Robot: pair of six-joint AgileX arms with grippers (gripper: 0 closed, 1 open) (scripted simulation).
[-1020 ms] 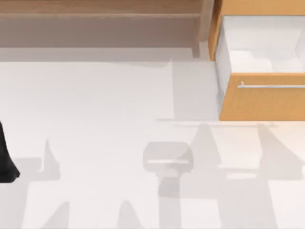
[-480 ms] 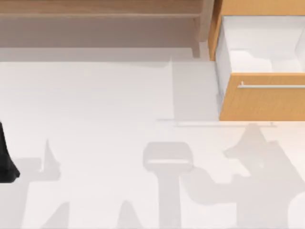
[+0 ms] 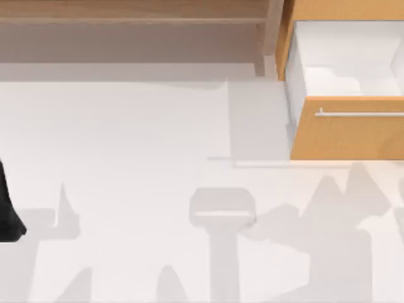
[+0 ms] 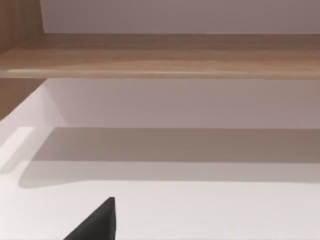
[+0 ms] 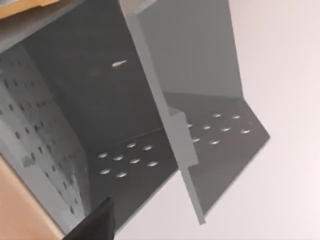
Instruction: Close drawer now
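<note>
Top view: drawer (image 3: 346,126) sits at the desk's far right, pulled out toward the near side. Orange-tan wooden front w/ a thin silver bar handle (image 3: 360,114) running horizontally across its upper part. White inner walls (image 3: 344,60) visible behind the front; drawer plainly open. Long brown wooden shelf (image 3: 132,19) spans the far edge from the left to just beside the drawer, w/ an upright post (image 3: 270,35) between them. White desk (image 3: 126,145) carries only grey shadows, incl. angular arm-shaped ones at near right below the drawer front. Left arm (image 3: 7,208) is a dark shape at the left edge, well apart from the drawer.

Left wrist view: brown shelf board (image 4: 160,55) runs across, pale wall above, white desk surface (image 4: 200,215) below w/ a shadow band. One dark fingertip of the left gripper (image 4: 97,222) pokes in at the frame edge; jaws' spread – can't tell.

Right wrist view: looks into a grey compartment (image 5: 125,125) w/ perforated walls & floor, a thin grey divider panel (image 5: 165,115) standing tilted across it, orange-tan wood edge (image 5: 20,210) alongside. One dark fingertip of the right gripper (image 5: 95,225) at the frame edge, touching nothing visible; jaws' spread – can't tell.
</note>
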